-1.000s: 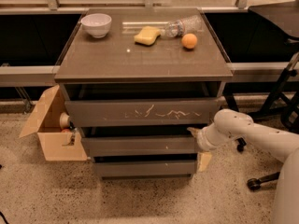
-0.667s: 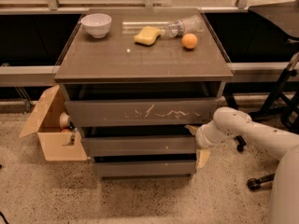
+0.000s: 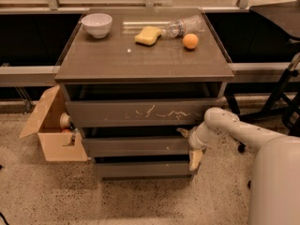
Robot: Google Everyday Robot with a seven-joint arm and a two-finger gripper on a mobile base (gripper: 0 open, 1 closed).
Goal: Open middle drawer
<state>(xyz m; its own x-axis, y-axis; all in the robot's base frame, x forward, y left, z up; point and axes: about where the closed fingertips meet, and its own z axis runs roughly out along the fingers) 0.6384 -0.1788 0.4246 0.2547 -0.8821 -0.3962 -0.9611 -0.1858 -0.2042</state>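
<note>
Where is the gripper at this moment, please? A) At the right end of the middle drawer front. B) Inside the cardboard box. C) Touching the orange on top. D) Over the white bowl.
A: the gripper sits at the right end of the middle drawer, just below the scratched top drawer front, well away from the things on the cabinet top.
</note>
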